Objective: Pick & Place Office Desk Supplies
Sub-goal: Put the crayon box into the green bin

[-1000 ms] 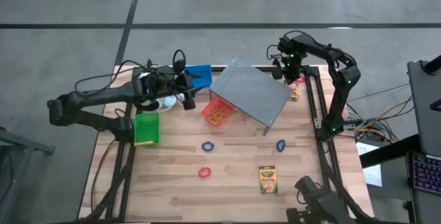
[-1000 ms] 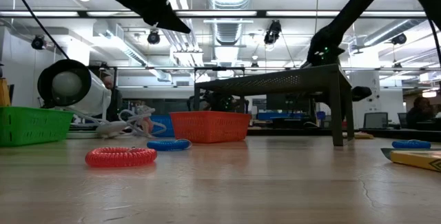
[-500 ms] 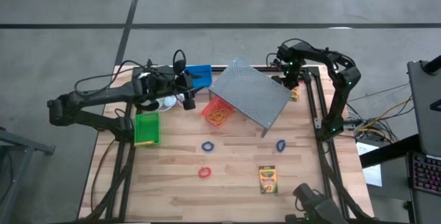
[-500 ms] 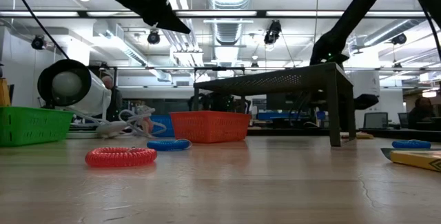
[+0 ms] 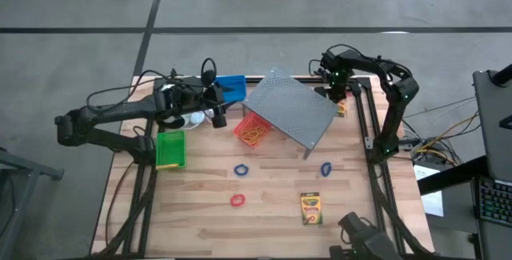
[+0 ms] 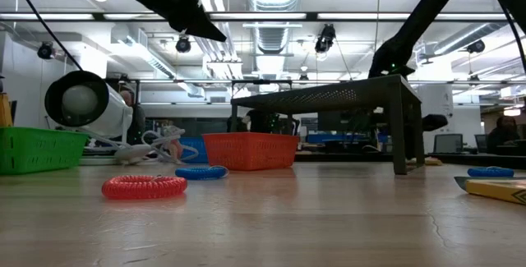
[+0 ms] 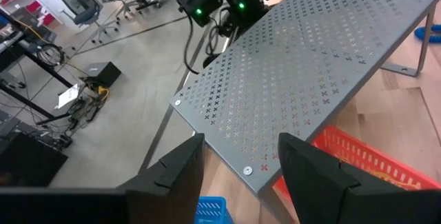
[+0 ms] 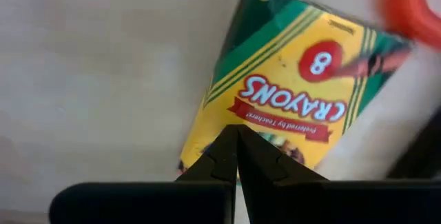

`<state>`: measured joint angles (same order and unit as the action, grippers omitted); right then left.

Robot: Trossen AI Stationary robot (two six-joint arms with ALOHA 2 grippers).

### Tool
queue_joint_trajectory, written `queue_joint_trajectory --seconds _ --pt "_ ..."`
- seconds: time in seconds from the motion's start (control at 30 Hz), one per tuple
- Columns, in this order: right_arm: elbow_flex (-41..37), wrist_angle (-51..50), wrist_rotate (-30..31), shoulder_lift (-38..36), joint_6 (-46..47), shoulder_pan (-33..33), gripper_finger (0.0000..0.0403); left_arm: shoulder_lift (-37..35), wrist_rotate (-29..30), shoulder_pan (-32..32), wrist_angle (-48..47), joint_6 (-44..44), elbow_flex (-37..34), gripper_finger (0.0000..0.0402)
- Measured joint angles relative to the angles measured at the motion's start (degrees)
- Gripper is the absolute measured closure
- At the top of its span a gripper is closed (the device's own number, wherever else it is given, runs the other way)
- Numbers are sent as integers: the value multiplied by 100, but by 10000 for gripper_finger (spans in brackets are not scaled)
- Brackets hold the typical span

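A grey perforated metal rack [image 5: 290, 114] stands on thin legs toward the far side of the wooden surface [image 5: 272, 212], set at an angle to its edges. Near the far left corner lies a white lamp [image 6: 85, 103] with white cord [image 6: 148, 148] trailing beside it. Grey concrete floor [image 5: 240, 4] lies beyond the surface.

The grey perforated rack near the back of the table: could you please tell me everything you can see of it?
The grey perforated rack looks like metal: a flat rectangular top punched with rows of small cross-shaped holes, screws at its corners, on thin straight legs. It stands upright near the table's back edge, turned at an angle to that edge. The red-orange bin sits partly beneath one corner; whether they touch cannot be told. The left gripper hovers beside it, jaws open.
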<state>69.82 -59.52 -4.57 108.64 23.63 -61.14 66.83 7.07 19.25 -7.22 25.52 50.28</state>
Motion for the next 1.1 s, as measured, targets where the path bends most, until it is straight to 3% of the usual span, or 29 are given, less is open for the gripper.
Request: queue_joint_trajectory --seconds 0.27,0.47,0.67,1.1 --pt "11 360 308 -225 182 4 395 0 0 0 -37 0 0 213" --pt "-38 15 122 -455 280 19 395 0 0 2 -37 0 0 213" --pt "-447 -41 182 -464 302 14 395 0 0 2 -37 2 0 213" --pt "-467 334 445 -459 771 89 395 0 0 2 -35 0 0 213"
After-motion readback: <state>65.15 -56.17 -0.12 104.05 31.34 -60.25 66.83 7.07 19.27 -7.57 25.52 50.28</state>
